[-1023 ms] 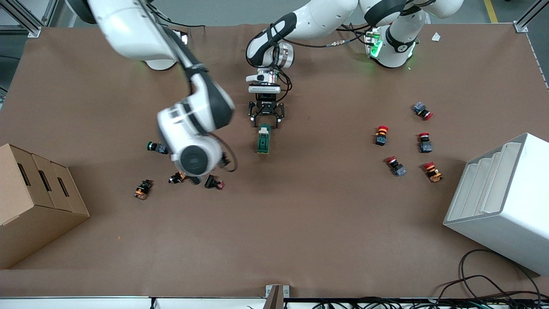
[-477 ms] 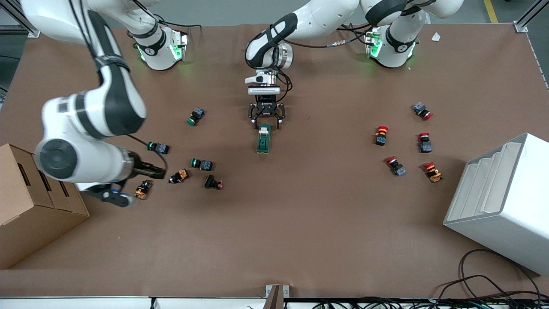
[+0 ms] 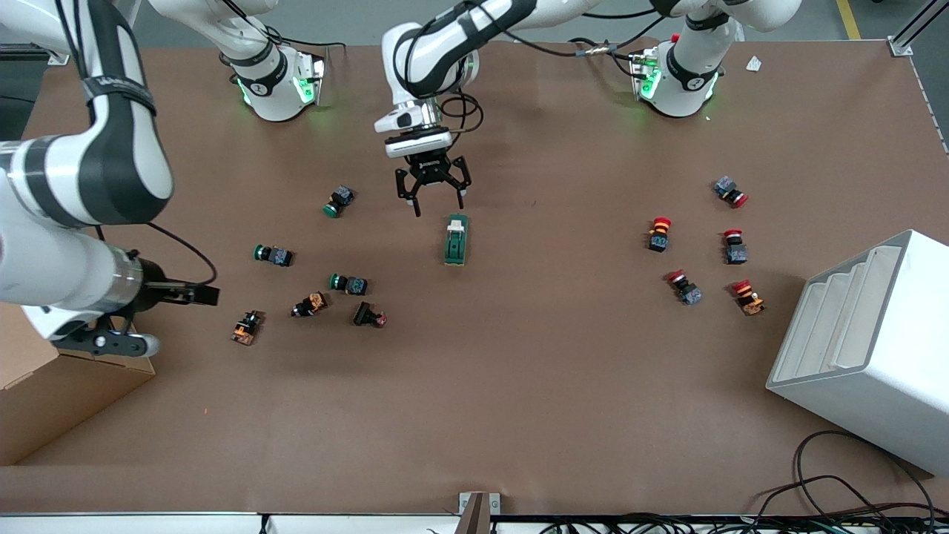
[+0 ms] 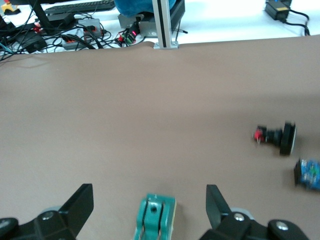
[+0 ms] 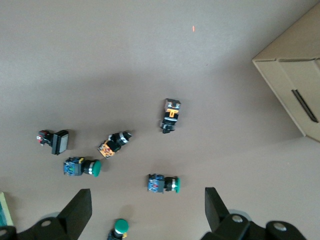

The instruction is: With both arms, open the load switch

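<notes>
Buttons (image 3: 348, 284) with green caps lie scattered toward the right arm's end of the table. High above the table, beside the cardboard box (image 3: 44, 393), there hangs the right gripper (image 5: 147, 212), fingers spread wide, holding nothing. The load switch (image 3: 455, 239) lies flat mid-table. Well above the table, near its white end, hangs the left gripper (image 3: 432, 194), fingers wide apart, touching nothing.

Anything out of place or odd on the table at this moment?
Nothing looks damaged or spilled. The load switch lies flat on the table, untouched. The left end effector hangs open beside its lever end; the right end effector is open above the green push buttons, near the cardboard box.
</notes>
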`<state>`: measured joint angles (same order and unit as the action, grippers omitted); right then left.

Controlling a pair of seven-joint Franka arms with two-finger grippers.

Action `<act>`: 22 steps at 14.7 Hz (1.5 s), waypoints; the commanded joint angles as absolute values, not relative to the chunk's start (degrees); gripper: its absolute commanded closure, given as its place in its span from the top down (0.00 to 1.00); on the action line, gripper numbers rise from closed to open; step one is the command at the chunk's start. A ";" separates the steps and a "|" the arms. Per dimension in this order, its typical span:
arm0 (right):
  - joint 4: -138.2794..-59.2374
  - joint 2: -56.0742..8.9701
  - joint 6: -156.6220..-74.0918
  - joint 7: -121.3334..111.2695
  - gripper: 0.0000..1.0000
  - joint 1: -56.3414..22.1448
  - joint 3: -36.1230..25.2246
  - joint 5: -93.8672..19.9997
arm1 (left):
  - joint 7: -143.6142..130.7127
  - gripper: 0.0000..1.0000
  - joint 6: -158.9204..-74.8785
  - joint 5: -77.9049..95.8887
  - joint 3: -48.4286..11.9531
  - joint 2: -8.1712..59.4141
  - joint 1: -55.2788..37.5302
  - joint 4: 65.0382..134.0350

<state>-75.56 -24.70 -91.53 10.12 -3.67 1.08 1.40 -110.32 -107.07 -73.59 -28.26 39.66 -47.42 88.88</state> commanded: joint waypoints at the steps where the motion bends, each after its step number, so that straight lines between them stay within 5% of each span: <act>1: -75.68 -23.03 -91.15 7.12 1.00 -1.41 2.20 2.73 | -102.07 0.99 -107.84 -65.07 -28.48 34.82 -43.08 88.07; 14: -69.53 -23.11 -83.32 3.34 1.00 1.14 2.63 2.90 | -57.96 1.00 -107.14 -34.04 -28.21 17.24 -21.20 83.94; 22: -70.13 -20.39 -82.27 3.16 1.00 1.14 2.29 -0.70 | -39.91 1.00 -95.54 -26.38 -28.30 15.91 -13.46 77.08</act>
